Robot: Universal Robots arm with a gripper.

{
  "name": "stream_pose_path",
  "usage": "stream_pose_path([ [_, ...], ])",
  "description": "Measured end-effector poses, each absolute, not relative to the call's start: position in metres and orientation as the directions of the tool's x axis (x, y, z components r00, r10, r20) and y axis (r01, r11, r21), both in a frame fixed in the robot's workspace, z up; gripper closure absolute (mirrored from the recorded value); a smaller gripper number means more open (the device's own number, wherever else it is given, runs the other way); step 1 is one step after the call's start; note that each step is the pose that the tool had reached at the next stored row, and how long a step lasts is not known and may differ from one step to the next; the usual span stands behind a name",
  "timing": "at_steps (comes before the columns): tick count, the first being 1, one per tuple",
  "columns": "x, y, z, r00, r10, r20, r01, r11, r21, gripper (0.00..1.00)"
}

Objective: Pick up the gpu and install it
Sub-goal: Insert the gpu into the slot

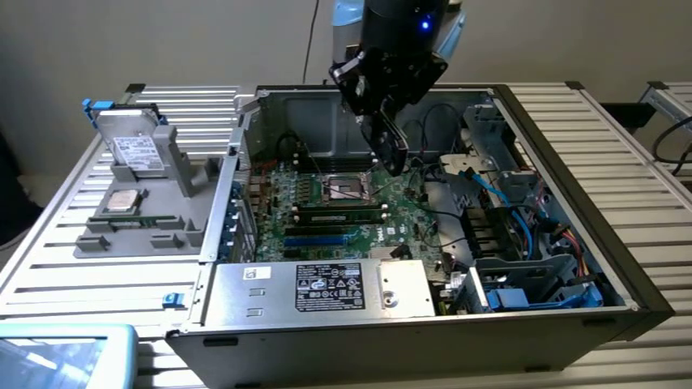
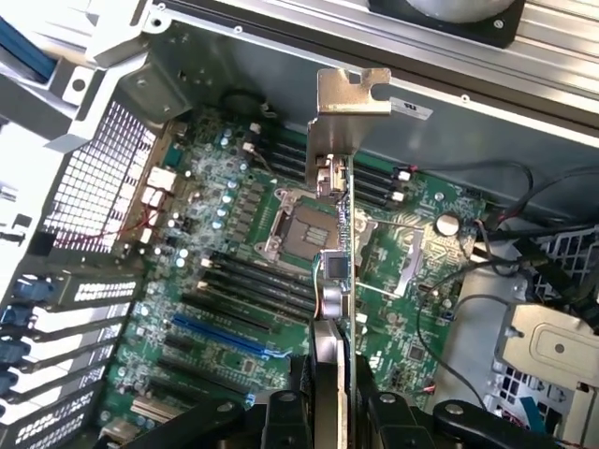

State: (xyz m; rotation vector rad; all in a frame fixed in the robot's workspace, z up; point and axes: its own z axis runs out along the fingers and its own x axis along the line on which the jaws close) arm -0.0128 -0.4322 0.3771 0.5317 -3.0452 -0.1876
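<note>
A slatted metal table (image 1: 605,138) carries the open computer case (image 1: 433,340) and a grey parts holder (image 1: 162,235).

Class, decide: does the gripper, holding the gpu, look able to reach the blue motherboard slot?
Probably yes: the gripper holds the gpu over the open case, with nothing above the blue slot.

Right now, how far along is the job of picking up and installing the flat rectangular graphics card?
Done: the pick-up. The flat dark gpu card with its silver bracket is clamped edge-on in the black gripper. In hand: the card hangs above the green motherboard inside the open grey computer case, clear of the board. Left: seating it. The card sits in no slot, and the blue expansion slot is empty.
</note>
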Motion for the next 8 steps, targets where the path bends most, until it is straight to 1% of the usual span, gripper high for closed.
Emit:
stream_pose_path([
  [8, -0.0128, -0.4322, 0.3770, -0.881, -0.473, 0.023, -0.467, 0.875, 0.127, 0.72],
])
